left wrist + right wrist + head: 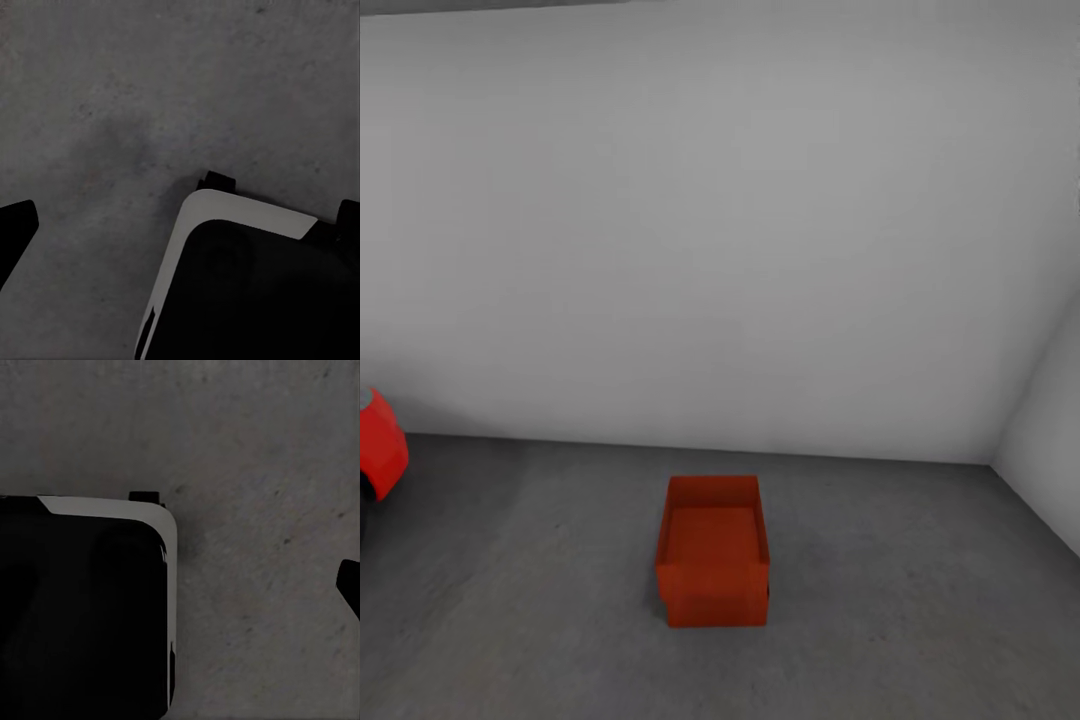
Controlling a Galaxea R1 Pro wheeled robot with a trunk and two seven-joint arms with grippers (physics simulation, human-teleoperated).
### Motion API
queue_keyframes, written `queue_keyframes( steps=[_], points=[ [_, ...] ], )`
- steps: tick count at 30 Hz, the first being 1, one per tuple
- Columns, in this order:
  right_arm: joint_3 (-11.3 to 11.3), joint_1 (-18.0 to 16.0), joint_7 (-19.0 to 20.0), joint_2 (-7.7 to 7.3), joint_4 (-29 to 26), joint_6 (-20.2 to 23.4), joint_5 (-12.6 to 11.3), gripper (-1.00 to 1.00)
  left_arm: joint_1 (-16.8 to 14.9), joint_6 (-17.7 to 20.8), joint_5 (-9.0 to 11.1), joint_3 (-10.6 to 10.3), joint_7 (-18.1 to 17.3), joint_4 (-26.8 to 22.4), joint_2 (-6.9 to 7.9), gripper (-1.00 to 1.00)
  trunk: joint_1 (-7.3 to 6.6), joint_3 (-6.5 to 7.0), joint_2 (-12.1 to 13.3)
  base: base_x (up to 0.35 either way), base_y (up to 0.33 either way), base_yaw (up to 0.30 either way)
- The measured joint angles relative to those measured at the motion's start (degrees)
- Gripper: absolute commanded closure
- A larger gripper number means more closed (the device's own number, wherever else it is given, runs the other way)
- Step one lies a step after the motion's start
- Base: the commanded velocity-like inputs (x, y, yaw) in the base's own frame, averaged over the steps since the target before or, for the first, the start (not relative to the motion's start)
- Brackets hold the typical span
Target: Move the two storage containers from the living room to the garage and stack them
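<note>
Head view: a garage corner is shown, with pale grey walls (720, 220) filling the upper frame and the dark concrete floor (540, 600) across the lower third. An orange-red storage container (713, 565) stands on the floor at lower centre, clear of the walls; a faint seam across its front face suggests that two boxes are stacked there, though this cannot be confirmed. A sliver of the red car (380, 445) is seen at the left edge.

Wrist views: bare concrete and the dark, white-edged robot base (247, 292) are shown, with dark fingertips wide apart at the frame edges; both pincers are released, and nothing is seen to be held.

Risks, as judged: if only one box is present, the task is left half done. If the robot base is driven forward carelessly, the container may be struck and any stack dislodged. The car at left may be grazed on turning.
</note>
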Motion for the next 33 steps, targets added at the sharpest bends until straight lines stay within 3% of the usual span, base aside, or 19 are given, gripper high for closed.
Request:
queue_keyframes(
  steps=[33],
  points=[
    [0.00, 0.02, 0.00, 0.00, 0.00, 0.07, 0.00, -1.00, 0.00, -0.01, 0.00, 0.00, 0.00, 0.00, 0.00, -1.00, 0.00, 3.07, 0.00, 0.000, 0.000, 0.000]
  ],
)
